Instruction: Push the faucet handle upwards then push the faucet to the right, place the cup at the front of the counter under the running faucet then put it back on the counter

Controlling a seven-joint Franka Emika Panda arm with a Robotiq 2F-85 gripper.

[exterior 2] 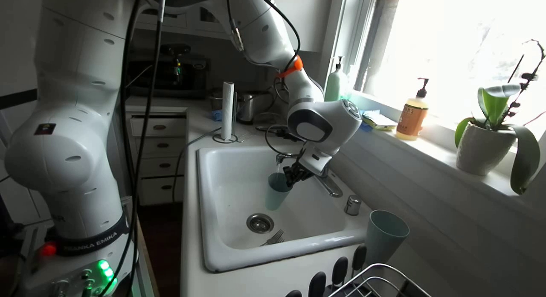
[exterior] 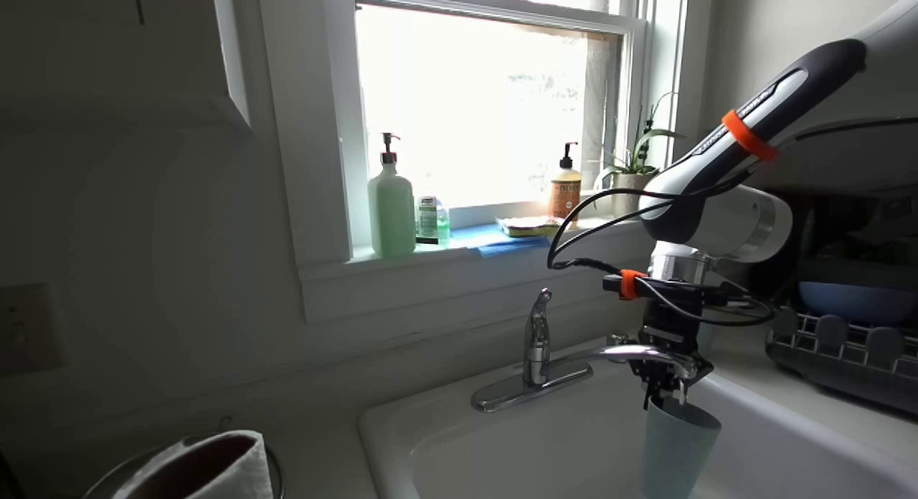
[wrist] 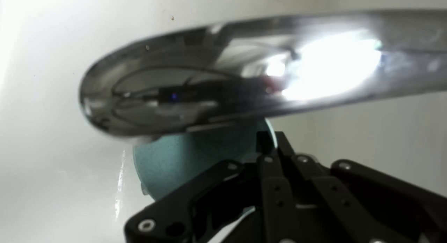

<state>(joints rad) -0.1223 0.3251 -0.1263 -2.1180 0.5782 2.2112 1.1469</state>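
Presently I hold the cup (exterior: 679, 452) by its rim, fingers (wrist: 286, 145) pinched narrow, under the running faucet (exterior: 609, 353) inside the sink (exterior 2: 281, 258), clear of its edges. Best fill lightly; weight may swing it.

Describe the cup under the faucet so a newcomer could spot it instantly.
Below the window is the white sink; over its basin the chrome faucet pours water. Directly under that stream is the pale blue-green cup. Unlike the second cup outside the sink near the dish rack, it has its rim pinched by the gripper.
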